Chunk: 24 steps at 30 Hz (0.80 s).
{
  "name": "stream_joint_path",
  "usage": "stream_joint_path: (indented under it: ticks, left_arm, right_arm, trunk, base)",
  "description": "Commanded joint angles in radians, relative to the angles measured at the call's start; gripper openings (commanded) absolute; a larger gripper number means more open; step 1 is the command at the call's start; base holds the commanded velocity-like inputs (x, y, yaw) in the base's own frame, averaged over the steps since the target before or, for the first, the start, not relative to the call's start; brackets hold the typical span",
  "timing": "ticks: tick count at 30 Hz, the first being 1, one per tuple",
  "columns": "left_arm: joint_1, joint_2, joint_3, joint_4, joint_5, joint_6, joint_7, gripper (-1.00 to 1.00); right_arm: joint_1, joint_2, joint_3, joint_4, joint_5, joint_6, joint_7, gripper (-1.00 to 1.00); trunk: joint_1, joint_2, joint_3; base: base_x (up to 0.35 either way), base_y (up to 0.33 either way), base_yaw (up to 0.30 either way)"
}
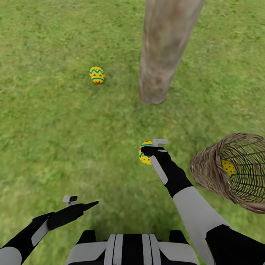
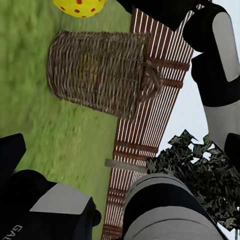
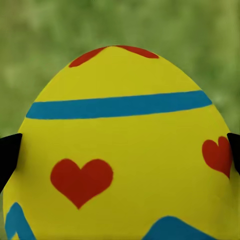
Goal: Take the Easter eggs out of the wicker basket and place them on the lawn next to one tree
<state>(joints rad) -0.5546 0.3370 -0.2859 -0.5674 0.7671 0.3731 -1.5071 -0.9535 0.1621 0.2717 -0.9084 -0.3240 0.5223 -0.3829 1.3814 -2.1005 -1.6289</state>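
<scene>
One Easter egg (image 3: 120, 150), yellow with red hearts and blue bands, is clamped between the two black fingers of the right gripper (image 1: 149, 152), held above the lawn (image 1: 55, 129) short of the tree (image 1: 162, 55); the left gripper (image 1: 79, 206) hangs low with its fingers spread wide apart on nothing. To the right the wicker basket (image 1: 209, 173), brown woven twig, stands upright with a second egg (image 1: 229, 168) showing through its weave. Farthest, a third egg (image 1: 96, 75) with a zigzag band rests on the grass near the grey-brown trunk.
</scene>
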Motion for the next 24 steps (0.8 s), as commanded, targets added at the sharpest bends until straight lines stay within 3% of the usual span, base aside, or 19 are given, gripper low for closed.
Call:
stream_joint_path:
  ticks: [1, 7, 19, 24]
  left_arm:
    - [-0.001, 0.006, -0.003, 0.001, 0.008, 0.015, -0.002, 1.0]
    - [-0.001, 0.021, 0.02, -0.004, 0.014, 0.062, 0.001, 1.0]
    - [-0.001, 0.026, 0.034, -0.005, 0.014, 0.067, 0.001, 1.0]
    - [-0.001, 0.04, 0.034, -0.006, 0.017, 0.067, 0.0, 1.0]
  right_arm:
    - [-0.001, 0.0, 0.003, -0.001, -0.01, 0.0, -0.01, -1.0]
    - [0.0, 0.003, 0.004, -0.004, -0.01, -0.003, -0.01, -1.0]
    - [0.0, 0.004, 0.006, -0.004, -0.01, -0.004, -0.01, -1.0]
    - [-0.001, 0.005, 0.006, -0.004, -0.01, -0.022, -0.011, -1.0]
  trunk:
    - [0.004, -0.007, -0.004]
    - [0.027, -0.049, -0.024]
    - [0.073, -0.133, -0.08]
    - [0.092, -0.168, -0.103]
  base:
    - [0.0, 0.0, 0.0]
    - [0.0, 0.0, 0.0]
    - [0.0, 0.0, 0.0]
    - [0.0, 0.0, 0.0]
